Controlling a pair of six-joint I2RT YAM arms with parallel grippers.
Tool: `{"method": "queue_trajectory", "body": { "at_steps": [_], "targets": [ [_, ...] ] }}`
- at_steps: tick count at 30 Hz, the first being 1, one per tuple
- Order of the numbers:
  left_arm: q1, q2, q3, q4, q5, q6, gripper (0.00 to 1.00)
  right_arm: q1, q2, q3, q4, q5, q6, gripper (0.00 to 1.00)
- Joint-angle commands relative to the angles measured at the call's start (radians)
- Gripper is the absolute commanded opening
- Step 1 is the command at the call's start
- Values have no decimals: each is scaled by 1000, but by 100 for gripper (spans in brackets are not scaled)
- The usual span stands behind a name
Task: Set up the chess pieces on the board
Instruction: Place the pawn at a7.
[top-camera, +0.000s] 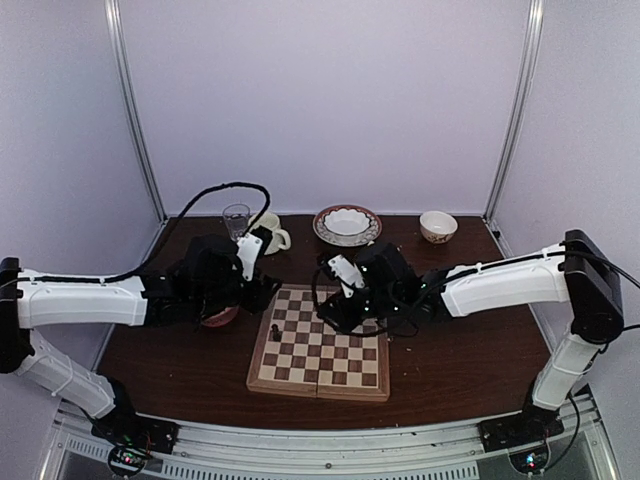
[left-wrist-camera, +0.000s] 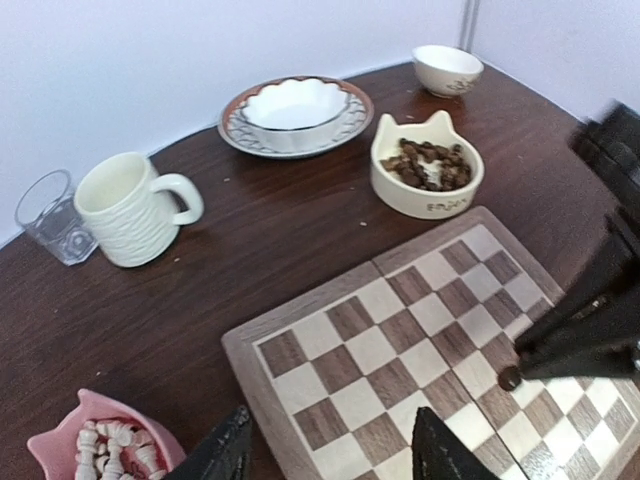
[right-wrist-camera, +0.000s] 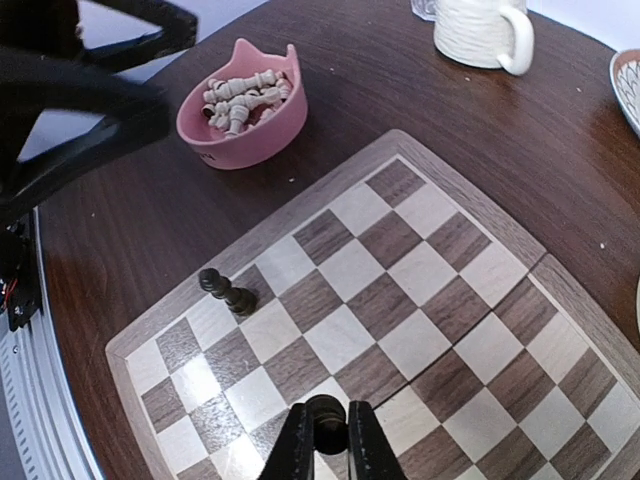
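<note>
The right gripper (right-wrist-camera: 327, 428) pinches a dark chess piece (right-wrist-camera: 325, 408) low over the board (right-wrist-camera: 440, 300), which lies mid-counter (top-camera: 180, 380) towards the near edge. A second dark piece (right-wrist-camera: 228, 293) stands by the board's left side. The left gripper (left-wrist-camera: 333, 425) hangs part open, holding nothing, beside the pink bowl (left-wrist-camera: 70, 440).

Dark piece (right-wrist-camera: 325, 412) half-hidden, perhaps pawn
</note>
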Motion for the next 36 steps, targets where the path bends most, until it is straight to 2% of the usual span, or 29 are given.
{"method": "queue_trajectory", "body": {
  "at_steps": [1,8,19,29,36],
  "targets": [
    [61,-56,-54,25,-104,-116,55,50,43,62,-55,110,-93,4],
    [69,-121,-112,67,-185,-132,55,139,138,160,-111,147,-170,4],
    [69,-131,-125,64,-230,-152,56,186,222,226,-122,124,-235,7],
    [69,-122,-117,55,-213,-154,56,254,227,221,-110,61,-348,7],
    [69,-129,-122,57,-205,-151,56,299,241,240,-157,79,-400,7]
  ]
}}
